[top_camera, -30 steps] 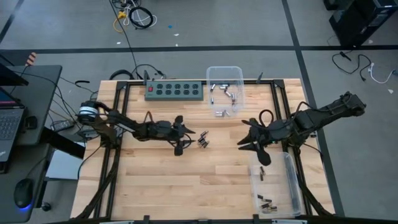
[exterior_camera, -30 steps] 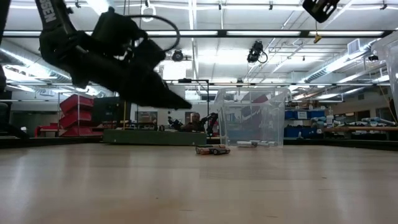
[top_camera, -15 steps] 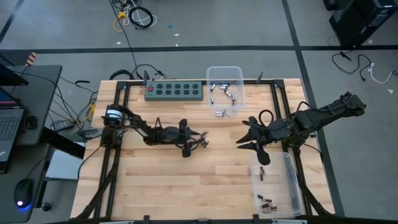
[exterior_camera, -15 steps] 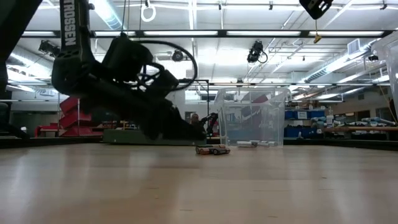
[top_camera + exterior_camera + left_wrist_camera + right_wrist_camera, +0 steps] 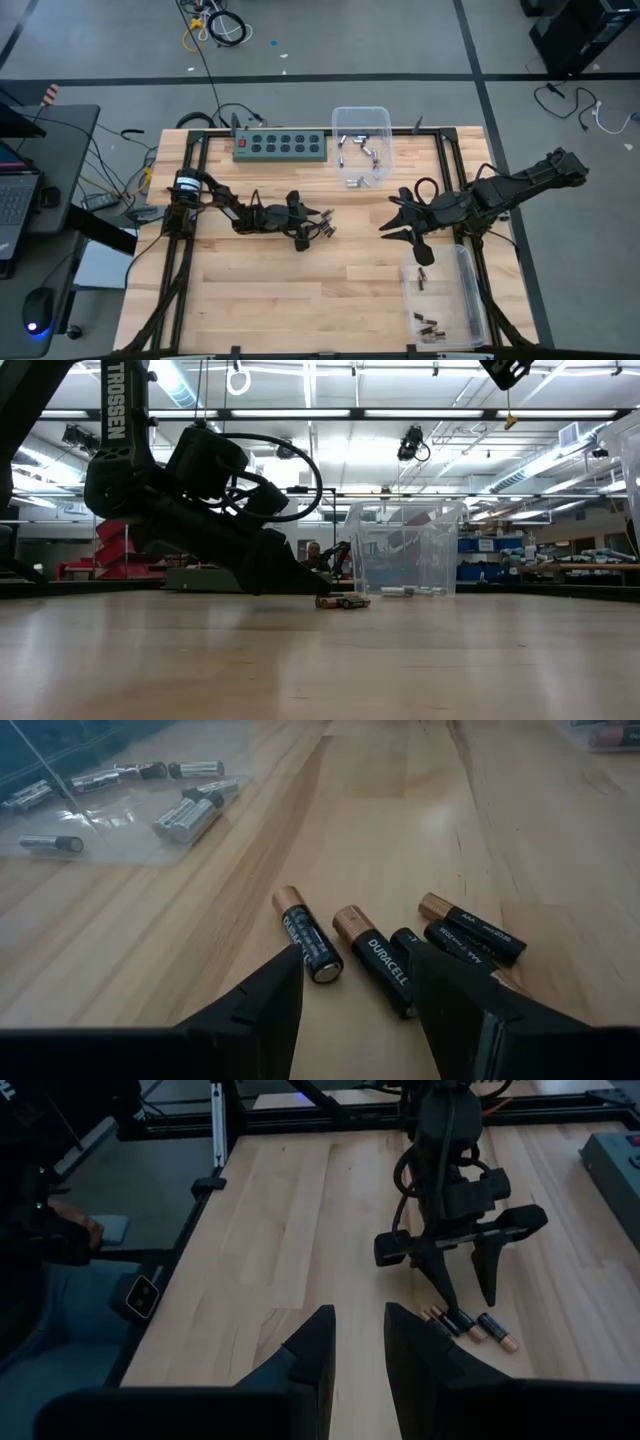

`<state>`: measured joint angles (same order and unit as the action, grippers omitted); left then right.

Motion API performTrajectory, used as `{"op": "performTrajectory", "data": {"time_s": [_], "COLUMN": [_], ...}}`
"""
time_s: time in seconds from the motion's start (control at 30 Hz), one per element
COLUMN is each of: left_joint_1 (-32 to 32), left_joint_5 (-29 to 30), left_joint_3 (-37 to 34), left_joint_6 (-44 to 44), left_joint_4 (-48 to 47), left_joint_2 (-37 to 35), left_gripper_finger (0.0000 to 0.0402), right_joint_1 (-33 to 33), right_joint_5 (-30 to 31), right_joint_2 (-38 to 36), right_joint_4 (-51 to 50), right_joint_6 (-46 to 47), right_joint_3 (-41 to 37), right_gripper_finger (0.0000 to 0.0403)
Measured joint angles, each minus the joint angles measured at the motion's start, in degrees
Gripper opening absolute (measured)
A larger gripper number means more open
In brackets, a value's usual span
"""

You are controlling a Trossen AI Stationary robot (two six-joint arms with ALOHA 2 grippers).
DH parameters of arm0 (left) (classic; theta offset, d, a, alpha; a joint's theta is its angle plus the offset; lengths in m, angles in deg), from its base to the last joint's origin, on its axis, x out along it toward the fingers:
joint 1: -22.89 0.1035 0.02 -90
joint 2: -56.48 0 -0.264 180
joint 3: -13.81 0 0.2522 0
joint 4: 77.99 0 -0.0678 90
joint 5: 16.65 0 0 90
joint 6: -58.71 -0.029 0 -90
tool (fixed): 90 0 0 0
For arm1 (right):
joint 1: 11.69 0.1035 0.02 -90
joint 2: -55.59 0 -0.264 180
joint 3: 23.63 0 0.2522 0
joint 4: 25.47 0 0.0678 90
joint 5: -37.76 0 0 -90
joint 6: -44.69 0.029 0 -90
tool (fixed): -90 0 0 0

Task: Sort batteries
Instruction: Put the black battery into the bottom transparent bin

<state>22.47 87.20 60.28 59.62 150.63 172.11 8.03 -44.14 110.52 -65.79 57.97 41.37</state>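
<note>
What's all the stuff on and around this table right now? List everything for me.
loose batteries: about four, black with copper ends, mid-table
far bin: one, clear, by the far edge, silvery batteries inside
near bin: one, clear, near right corner, a few dark batteries inside
power strip: one, green, beside the far bin
laptop: one, dark, desk at left
left gripper: fingers open, at the loose batteries
right gripper: fingers parted, empty, hanging right of centre

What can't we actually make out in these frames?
- High view: loose batteries on the table, too small to count or tell apart.
- Left wrist view: lower batteries partly hidden behind the left gripper fingers.
- Low view: left gripper tip is only a dark outline; pile too small to count.
- Right wrist view: a person at the edge, mostly cut off.
</note>
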Motion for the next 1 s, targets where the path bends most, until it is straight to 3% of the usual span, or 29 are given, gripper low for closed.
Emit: {"op": "performTrajectory", "data": {"time_s": [0.4,0.73,1.0], "left_joint_1": [-0.04,2.70,5.70], "left_joint_5": [0.16,4.36,-0.69], "left_joint_3": [-0.10,-0.29,-0.20], "left_joint_6": [-0.88,-3.04,-4.01], "left_joint_4": [0.77,0.50,1.08], "left_joint_2": [0.12,0.34,0.24], "left_gripper_finger": [0.0183,0.0183,0.0183], "right_joint_1": [0.00,-0.04,-0.23], "right_joint_5": [3.31,10.37,10.50], "right_joint_2": [0.01,2.02,6.11], "right_joint_4": [-0.02,1.32,2.76], "right_joint_6": [-0.87,-3.33,-4.50], "right_joint_3": [0.01,0.01,0.01], "right_gripper_finger": [0.0075,0.0075,0.0075]}}
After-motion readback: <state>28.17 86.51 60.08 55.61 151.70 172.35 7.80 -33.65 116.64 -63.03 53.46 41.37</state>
